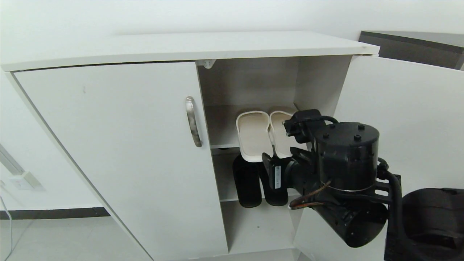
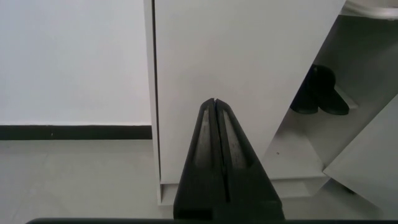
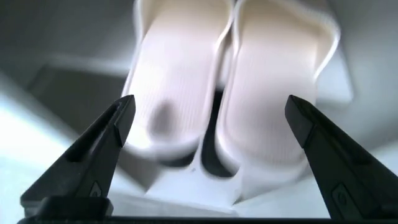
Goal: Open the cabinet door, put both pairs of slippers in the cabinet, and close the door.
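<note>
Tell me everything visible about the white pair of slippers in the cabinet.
The white slippers are a cream-white pair that looks like smooth foam or rubber, each with a raised rim round the footbed. They lie flat and side by side, edges touching, on the upper shelf of the open cabinet. Their near ends overhang the shelf's front edge. The open right gripper sits just in front, apparently not touching. The black slippers stand on the shelf below.

Cabinet (image 1: 181,47) on floor (image 1: 54,239), right side open; white slippers (image 1: 253,136) side by side on upper shelf (image 1: 221,127), ends jutting past front edge; black slippers (image 1: 248,185) paired on lower shelf (image 1: 226,181), likewise overhanging.
</note>
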You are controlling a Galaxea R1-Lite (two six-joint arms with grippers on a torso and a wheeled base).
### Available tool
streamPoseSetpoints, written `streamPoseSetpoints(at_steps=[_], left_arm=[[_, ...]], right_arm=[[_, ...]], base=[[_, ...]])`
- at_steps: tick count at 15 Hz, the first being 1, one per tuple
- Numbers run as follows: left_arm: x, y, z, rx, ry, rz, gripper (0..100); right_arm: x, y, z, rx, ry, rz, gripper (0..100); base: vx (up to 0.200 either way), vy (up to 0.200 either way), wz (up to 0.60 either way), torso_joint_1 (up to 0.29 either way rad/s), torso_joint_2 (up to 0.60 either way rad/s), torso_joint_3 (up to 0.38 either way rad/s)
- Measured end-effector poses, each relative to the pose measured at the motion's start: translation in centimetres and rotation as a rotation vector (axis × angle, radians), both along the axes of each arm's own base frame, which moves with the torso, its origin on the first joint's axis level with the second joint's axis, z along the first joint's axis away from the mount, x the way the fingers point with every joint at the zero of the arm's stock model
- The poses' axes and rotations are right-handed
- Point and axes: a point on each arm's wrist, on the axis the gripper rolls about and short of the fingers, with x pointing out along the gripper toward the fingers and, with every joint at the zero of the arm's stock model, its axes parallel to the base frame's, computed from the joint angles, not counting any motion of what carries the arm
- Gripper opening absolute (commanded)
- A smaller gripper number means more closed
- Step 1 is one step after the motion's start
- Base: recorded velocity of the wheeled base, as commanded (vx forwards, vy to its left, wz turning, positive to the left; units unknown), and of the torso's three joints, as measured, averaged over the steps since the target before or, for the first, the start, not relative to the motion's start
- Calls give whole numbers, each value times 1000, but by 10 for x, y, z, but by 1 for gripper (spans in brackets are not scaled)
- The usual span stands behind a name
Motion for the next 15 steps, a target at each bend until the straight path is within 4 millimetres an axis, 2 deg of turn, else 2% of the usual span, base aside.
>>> streamPoseSetpoints(at_steps=[7,12,15], left_arm=[[0,0,0,0,0,1,0],[0,0,0,0,0,1,0],[0,0,0,0,0,0,0]], right_arm=[[-2,1,-37,-17,12,16,0],[-4,3,-48,-47,31,27,0],[-5,4,-51,-54,36,29,0]], base=[[0,0,0,0,0,0],[0,0,0,0,0,0],[-200,0,0,7,-4,-1]])
